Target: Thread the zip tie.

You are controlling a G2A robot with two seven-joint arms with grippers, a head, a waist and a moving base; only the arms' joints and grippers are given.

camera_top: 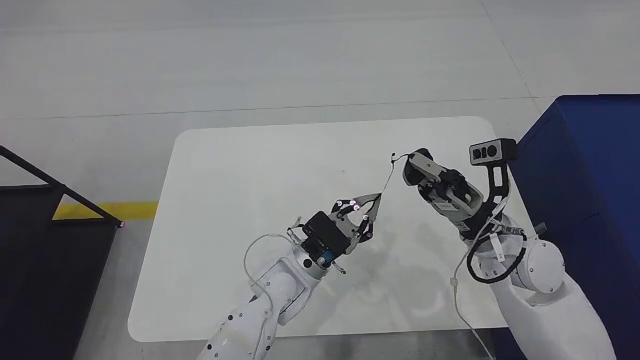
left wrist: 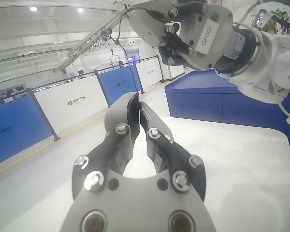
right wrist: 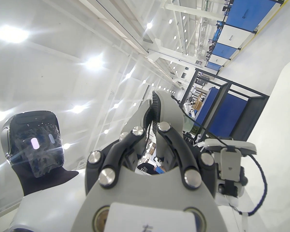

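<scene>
1. Zip tie (left wrist: 117, 40): thin black strip up in the air over the table (camera_top: 230, 220), strung between both end effectors and touching nothing else.
2. Left end effector (left wrist: 138, 106): fingers pinched fully together on the lower end of the tie, no gap at the tips.
3. Right end effector (right wrist: 152, 102): also closed, tips clamped on the tie's upper end. It sits higher and just beyond the left one in the top view.
4. Tie bows a little between the two grips. There's a small dark lump partway along in the left wrist view. It's the head.
5. Step (judgement): both ends secured and the tie lifted, so this is the pulling phase, with the tail already through the head. Can't tell if a loop is formed.
6. Next needs: let go of the threaded tie with the left end effector, and keep hold of it with the right. Slow, fine moves, since the strip is floppy and could twist or slip.
</scene>
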